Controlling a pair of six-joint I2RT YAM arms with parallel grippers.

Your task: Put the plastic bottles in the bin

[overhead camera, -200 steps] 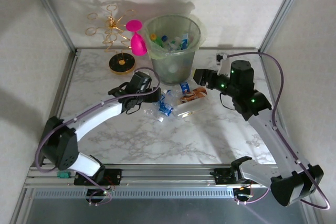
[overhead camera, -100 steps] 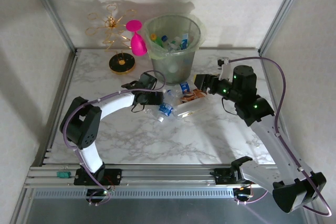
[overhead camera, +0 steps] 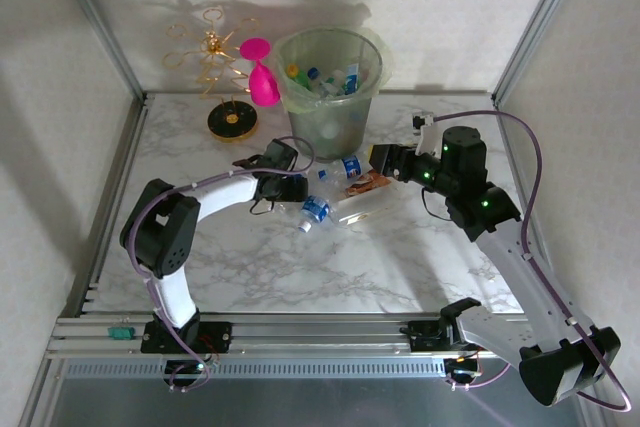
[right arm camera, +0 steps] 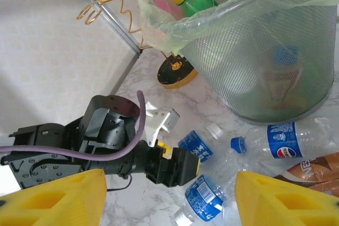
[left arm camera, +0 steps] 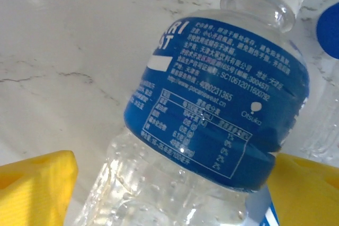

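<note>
A: Where's the bin?
B: bin (overhead camera: 327, 129) sits back centre on the table (overhead camera: 260, 267). binned bottles (overhead camera: 322, 80) are piled inside it. goblet (overhead camera: 262, 77) is just left of the bin, wire stand (overhead camera: 215, 62) further left, by the back-left corner
A: And on the table?
B: loose bottles (overhead camera: 338, 192) are clustered just in front of the bin, between the arms. left gripper (overhead camera: 300, 190) is at the cluster's left edge, one bottle (left arm camera: 212, 125) lying between its fingers. right gripper (overhead camera: 383, 159) is at the cluster's right edge, nothing between its fingers

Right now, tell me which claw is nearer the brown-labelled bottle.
Right. The right claw hangs just beyond the brown-labelled bottle, at its far right end; the left claw sits left of it, across a blue-labelled bottle.
</note>
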